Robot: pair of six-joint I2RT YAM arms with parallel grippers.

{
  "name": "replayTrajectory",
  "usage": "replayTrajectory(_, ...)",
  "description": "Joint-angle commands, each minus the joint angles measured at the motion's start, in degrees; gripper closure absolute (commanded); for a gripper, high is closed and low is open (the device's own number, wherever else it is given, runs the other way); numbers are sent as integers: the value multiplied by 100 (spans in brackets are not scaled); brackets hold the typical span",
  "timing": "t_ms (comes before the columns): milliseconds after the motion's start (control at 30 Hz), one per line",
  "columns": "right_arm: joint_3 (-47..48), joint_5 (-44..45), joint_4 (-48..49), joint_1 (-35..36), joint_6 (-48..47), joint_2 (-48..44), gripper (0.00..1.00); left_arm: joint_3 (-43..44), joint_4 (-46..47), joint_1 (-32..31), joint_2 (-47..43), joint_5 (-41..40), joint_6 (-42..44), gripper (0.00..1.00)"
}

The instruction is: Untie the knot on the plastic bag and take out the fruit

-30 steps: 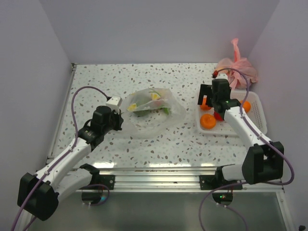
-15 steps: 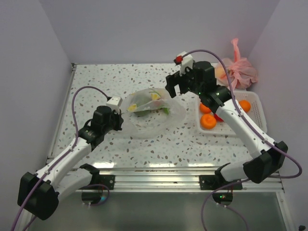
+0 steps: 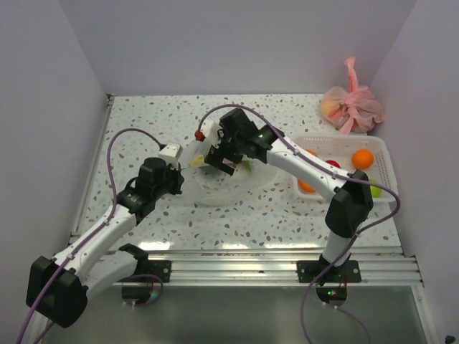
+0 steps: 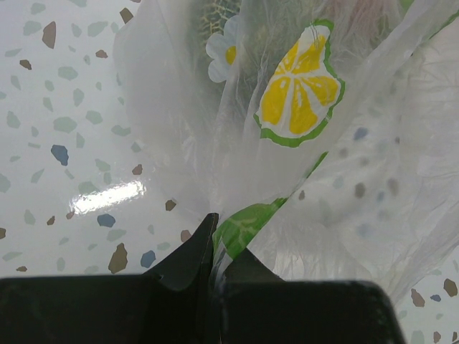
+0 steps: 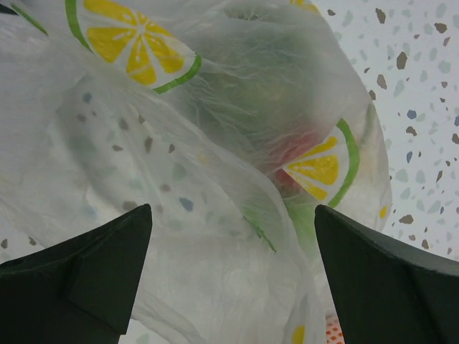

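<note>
You had open tabletop (image 3: 158,118) behind the plastic bag (image 3: 247,183) and off to its far left. To its right, the white basket (image 3: 386,161) blocked the way, the right arm (image 3: 305,166) stretched across, and the pink bag (image 3: 353,107) filled the far corner.

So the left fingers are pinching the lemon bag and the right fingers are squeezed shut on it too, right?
Not quite. The left fingers are pinching the plastic bag, but the right fingers are wide open, not squeezed shut. The right wrist view shows the bag in the big gap between them.
</note>
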Motion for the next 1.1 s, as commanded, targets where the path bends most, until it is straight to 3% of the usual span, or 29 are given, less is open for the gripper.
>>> replayTrajectory(0,433,745,-252,29,-704,352,1,61,148,32,-14,-51,68,100)
replayTrajectory(200,671,1439,-165,38,-1038,1012,1,61,148,32,-31,-42,68,100)
replayTrajectory(367,478,2020,608,11,-1214,1276,5,52,157,32,-31,11,68,100)
replayTrajectory(467,758,2012,592,-6,-1215,1460,30,52,174,32,-5,28,68,100)
replayTrajectory(500,916,1977,539,-6,-1215,1505,52,52,174,32,-5,28,77,100)
replayTrajectory(567,1127,1986,286,-15,-1171,1558,80,61,174,23,-5,28,68,100)
replayTrajectory(633,1356,1759,118,46,-1048,1435,100,53,174,32,-5,20,68,100)
replayTrajectory(967,1129,827,-279,1241,-513,-138,100,61,174,32,4,20,51,100)
replayTrajectory(1067,857,729,-166,1268,-310,-305,100,61,166,32,-5,11,51,100)
